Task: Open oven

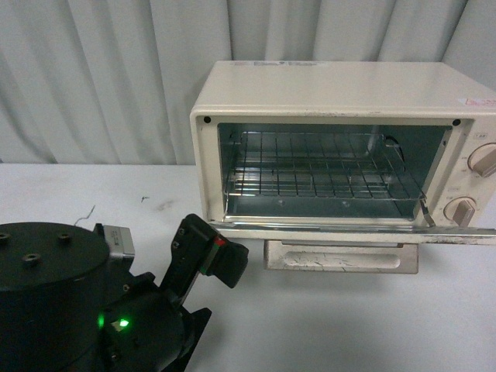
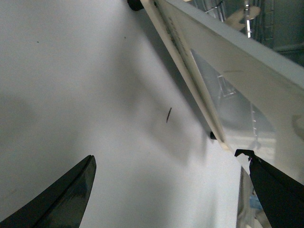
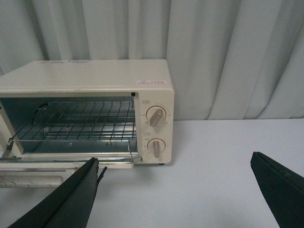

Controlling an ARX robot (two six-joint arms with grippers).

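Observation:
The cream-white oven (image 1: pixel 341 89) stands on the white table at the right of the front view. Its door (image 1: pixel 349 230) hangs partway open, with the beige bar handle (image 1: pixel 341 260) at the door's front edge. The wire rack (image 1: pixel 322 167) shows inside, with two round knobs (image 1: pixel 473 186) at the right. My left arm (image 1: pixel 208 256) reaches toward the door's left corner. My left gripper (image 2: pixel 166 156) is open over bare table, beside the door's edge (image 2: pixel 190 80). My right gripper (image 3: pixel 175 159) is open and empty, set back in front of the oven (image 3: pixel 85 80) and its knobs (image 3: pixel 156 132).
Grey curtains (image 1: pixel 101 70) hang close behind the oven. The white table (image 1: pixel 325 325) runs on in front of the door and to the oven's right (image 3: pixel 228 156). A small dark fleck (image 2: pixel 168 115) lies on the table near the door.

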